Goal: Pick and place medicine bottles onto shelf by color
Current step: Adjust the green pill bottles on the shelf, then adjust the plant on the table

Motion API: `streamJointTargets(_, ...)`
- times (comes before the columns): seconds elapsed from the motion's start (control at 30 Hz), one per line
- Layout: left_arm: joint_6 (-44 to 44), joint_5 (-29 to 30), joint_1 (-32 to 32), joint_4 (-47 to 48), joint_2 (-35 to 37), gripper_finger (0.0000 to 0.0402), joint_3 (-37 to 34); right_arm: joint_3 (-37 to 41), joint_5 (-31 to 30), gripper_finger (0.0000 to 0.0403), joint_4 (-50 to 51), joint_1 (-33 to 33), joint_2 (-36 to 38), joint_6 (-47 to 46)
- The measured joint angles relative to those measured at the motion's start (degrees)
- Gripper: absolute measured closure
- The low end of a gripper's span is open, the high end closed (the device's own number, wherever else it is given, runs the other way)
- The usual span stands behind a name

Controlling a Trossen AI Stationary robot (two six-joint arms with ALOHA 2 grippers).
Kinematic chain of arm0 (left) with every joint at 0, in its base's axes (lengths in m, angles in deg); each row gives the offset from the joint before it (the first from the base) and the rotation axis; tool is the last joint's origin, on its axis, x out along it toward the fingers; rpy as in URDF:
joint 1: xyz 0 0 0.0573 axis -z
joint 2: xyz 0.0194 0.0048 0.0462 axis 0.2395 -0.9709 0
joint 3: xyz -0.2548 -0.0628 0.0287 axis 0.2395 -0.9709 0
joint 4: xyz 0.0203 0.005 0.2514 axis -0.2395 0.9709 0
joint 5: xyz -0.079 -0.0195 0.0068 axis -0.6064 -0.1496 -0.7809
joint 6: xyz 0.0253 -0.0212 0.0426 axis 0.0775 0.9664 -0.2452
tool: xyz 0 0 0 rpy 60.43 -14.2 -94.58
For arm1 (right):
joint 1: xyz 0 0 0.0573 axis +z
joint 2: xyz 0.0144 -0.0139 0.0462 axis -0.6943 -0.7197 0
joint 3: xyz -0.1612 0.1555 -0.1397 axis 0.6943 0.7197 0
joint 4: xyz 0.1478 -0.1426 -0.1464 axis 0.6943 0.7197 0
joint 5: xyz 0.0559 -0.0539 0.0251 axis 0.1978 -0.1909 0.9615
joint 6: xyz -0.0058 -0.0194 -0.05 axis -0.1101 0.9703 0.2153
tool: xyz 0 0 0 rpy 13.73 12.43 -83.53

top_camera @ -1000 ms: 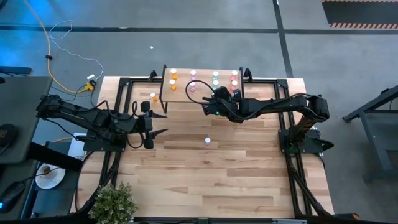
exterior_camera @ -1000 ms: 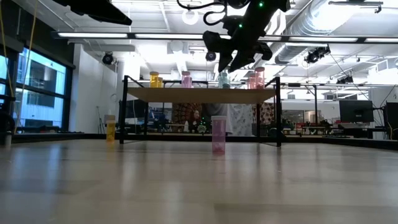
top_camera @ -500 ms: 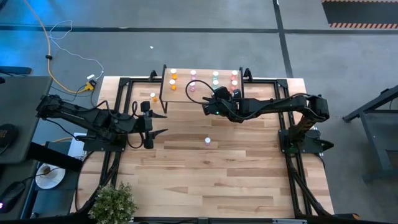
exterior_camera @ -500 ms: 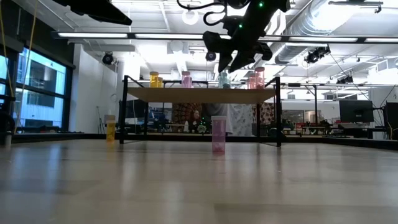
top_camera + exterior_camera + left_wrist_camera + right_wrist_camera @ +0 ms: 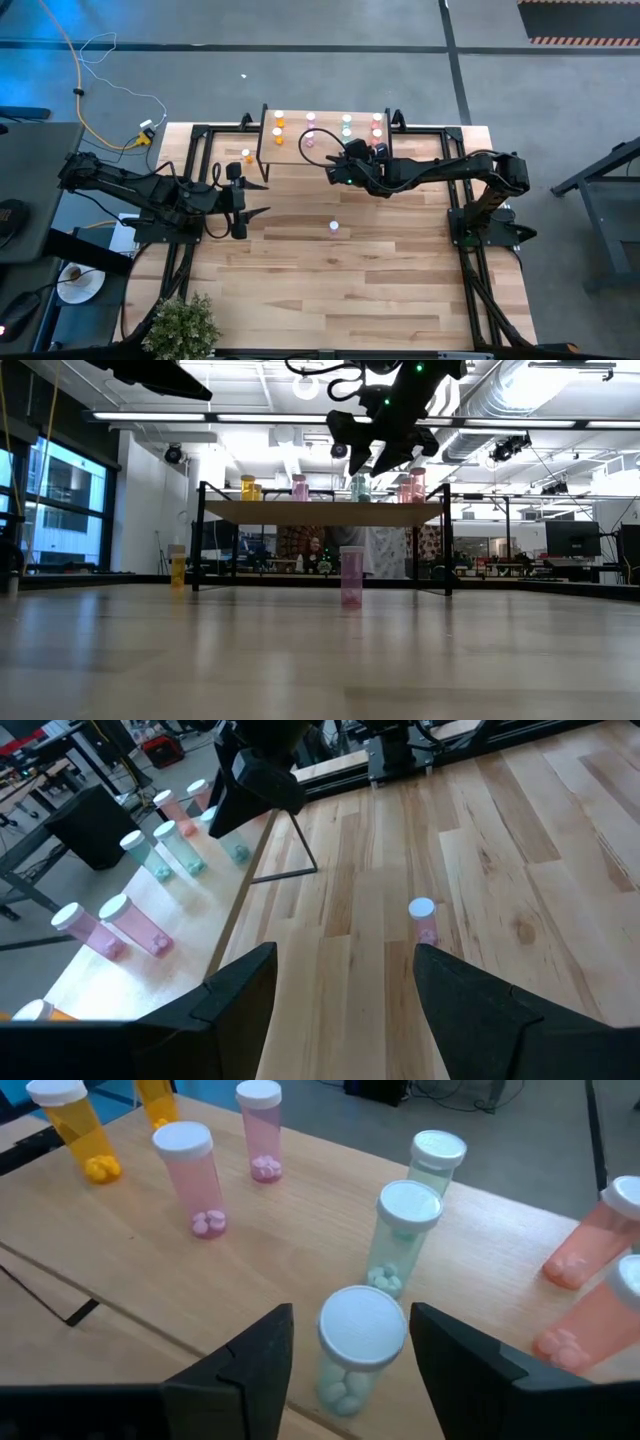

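While the left arm is held high over the left part of the table, the left gripper (image 5: 243,201) is seen with its fingers (image 5: 235,995) spread wide and nothing between them. An orange bottle (image 5: 247,155) is stood on the tabletop (image 5: 300,290) just left of the shelf (image 5: 325,150), beside its black leg. On the shelf, which is set at the table's far edge, the bottles are grouped by colour: two orange ones (image 5: 279,123) at the left end, two pink ones (image 5: 190,1178) next to them, then the teal-green ones (image 5: 405,1230), and the red ones (image 5: 590,1295) at the right end. A lone pink bottle (image 5: 334,228) is left upright on the tabletop near the middle, well apart from the shelf and from both grippers; it is also shown ahead of the left fingers in the left wrist view.

Reached in from the right, the right gripper (image 5: 341,160) is held above the shelf's front edge at the teal-green group. A teal-green bottle (image 5: 358,1342) with a white cap is stood upright on the shelf between its fingers (image 5: 255,1360). The fingers are parted, with a gap visible on each side of the bottle, so no grip is shown.
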Motion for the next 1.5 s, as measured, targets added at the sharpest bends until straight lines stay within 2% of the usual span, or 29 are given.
streamJointTargets(0.97, 0.0, 0.0, 0.0, 0.0, 0.0, 0.0177, 0.0, 0.0, -2.5, 0.0208, -5.4, 0.0, 0.5, 4.7)
streamJointTargets(1.27, 0.0, 0.0, 0.0, 0.0, 0.0, 0.0177, 0.0, 0.0, -3.4, 0.0208, -6.4, 0.1, 5.4, 8.7)
streamJointTargets(1.5, 0.0, 0.0, 0.0, 0.0, 0.0, 0.0177, 0.0, 0.0, 3.8, 0.0208, -6.2, 0.2, 8.5, 12.3)
